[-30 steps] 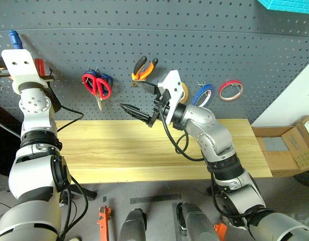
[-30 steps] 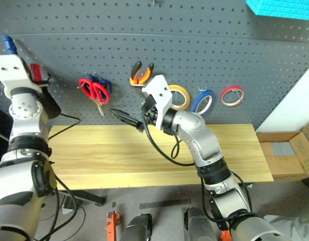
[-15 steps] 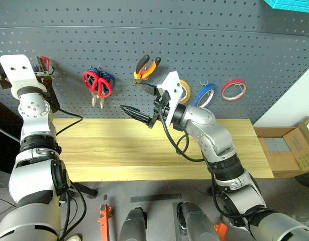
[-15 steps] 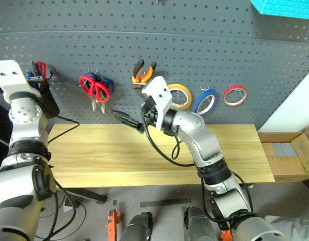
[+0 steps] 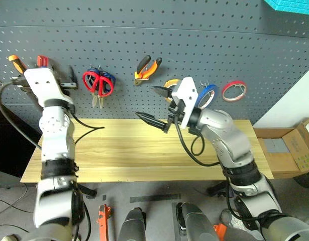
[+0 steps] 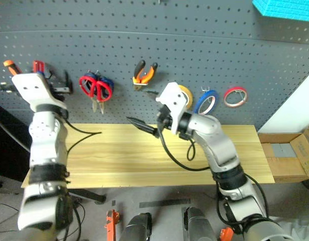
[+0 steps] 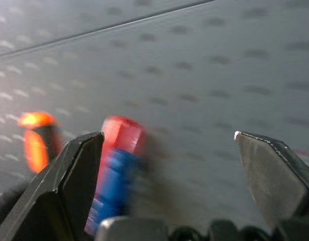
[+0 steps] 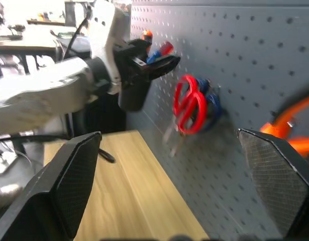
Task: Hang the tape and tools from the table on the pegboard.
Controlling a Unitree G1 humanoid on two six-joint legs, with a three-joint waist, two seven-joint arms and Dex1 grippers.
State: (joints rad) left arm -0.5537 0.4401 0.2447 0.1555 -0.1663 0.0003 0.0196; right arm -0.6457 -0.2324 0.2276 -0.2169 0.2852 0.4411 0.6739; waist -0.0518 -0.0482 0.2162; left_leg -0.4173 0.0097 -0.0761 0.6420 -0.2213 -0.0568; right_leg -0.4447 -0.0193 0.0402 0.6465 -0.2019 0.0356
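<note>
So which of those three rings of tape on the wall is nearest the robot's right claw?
The yellow tape roll, leftmost of the three, partly hidden behind the right gripper. The blue tape and red-pink ring hang further right.

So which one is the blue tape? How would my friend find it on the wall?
Look at the big dark grey pegboard above the wooden table. Three tape rings hang in a row toward its right side, and the blue tape is the middle one. The yellow roll on its left is thicker, and the ring on its right is red-pink.
</note>
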